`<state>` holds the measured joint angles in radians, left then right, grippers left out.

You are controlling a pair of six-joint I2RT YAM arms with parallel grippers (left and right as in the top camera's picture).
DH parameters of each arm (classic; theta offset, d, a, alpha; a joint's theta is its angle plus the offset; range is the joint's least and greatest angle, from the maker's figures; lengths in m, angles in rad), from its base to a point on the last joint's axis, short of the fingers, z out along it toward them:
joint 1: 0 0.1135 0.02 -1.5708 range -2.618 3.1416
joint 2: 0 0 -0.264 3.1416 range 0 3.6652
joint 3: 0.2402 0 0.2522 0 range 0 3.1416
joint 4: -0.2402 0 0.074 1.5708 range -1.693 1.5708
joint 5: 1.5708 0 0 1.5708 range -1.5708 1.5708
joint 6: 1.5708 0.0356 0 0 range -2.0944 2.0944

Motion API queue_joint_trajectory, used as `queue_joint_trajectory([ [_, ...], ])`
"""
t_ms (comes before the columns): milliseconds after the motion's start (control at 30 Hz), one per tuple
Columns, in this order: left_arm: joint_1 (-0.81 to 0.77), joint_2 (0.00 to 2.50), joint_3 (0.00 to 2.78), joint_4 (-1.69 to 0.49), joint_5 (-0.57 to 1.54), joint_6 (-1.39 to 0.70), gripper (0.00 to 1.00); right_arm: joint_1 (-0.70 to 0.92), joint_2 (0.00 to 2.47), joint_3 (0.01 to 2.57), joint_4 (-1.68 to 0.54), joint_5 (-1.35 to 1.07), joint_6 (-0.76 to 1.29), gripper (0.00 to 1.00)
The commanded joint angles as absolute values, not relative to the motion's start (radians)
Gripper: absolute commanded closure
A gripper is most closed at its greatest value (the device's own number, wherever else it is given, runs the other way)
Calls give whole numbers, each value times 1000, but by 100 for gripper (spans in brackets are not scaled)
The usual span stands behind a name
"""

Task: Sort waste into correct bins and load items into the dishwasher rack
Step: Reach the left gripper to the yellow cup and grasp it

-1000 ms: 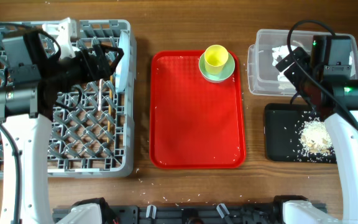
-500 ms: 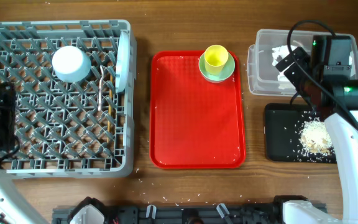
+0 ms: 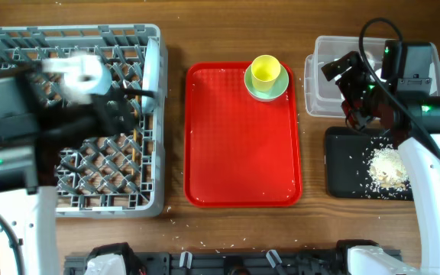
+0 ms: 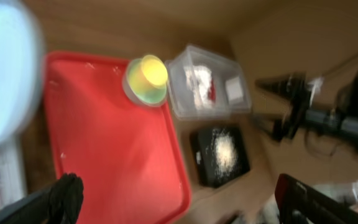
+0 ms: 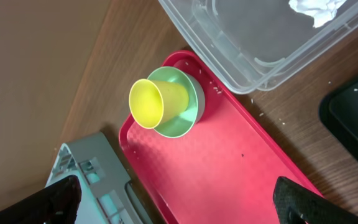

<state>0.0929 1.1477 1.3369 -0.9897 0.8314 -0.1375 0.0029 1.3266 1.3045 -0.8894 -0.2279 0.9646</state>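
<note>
The left arm, out at the left edge of the worktop half a second earlier, has swung back over the dishwasher rack. It shows as a blur that partly covers the pale blue bowl among the pegs. The right gripper has shifted left above the clear tub.

From overhead, the plate stands on edge at the rack's right side. The yellow cup sits inside the green bowl at a far corner of the red tray. Food scraps lie heaped in the black tray.

The left wrist camera, blurred, shows the left gripper with its jaws spread wide and nothing between them. Beyond it, white tissue and a red wrapper lie in the tub.

At the right wrist, the jaws likewise stand wide and empty. The cup and bowl sit on the tray corner just beside the tub, with a corner of the rack below.
</note>
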Motion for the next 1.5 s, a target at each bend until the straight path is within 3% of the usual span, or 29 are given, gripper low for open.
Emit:
queue_joint_trajectory([
  [0,-304,1222,1350,-905,358,-225,2,1,1339,1314,-906,-202,942,0],
  [67,-483,1348,1414,-899,243,-217,1,1,1339,1314,-944,-129,943,0],
  [167,-591,1567,1558,-923,194,-103,1,1,1339,1314,-1024,55,942,0],
  [267,-630,1724,1618,-790,62,3,5,1,1339,1314,-1081,166,942,0],
  [367,-650,1810,1618,-615,96,143,4,1,1339,1314,-1073,165,944,0],
  [467,-654,1927,1618,-399,97,248,17,1,1339,1314,-1059,165,944,0],
  [600,-657,2058,1618,-271,183,289,16,1,1339,1314,-1059,165,944,0],
  [667,-657,2098,1618,-262,183,288,26,1,1339,1314,-1059,165,944,0],
  [833,-666,2137,1618,-287,190,284,28,1,1339,1314,-1059,165,943,0],
  [967,-665,2156,1618,-336,190,284,38,1,1339,1314,-1059,165,944,0],
  [1200,-665,2173,1616,-338,189,284,41,1,1339,1314,-1058,165,944,0],
  [1233,-665,2173,1616,-331,189,284,43,1,1339,1314,-1058,165,944,0],
  [1333,-665,2171,1616,-303,189,280,65,1,1339,1314,-1056,165,944,0],
  [1467,-665,2171,1616,-299,189,268,77,1,1339,1314,-1055,165,945,0],
])
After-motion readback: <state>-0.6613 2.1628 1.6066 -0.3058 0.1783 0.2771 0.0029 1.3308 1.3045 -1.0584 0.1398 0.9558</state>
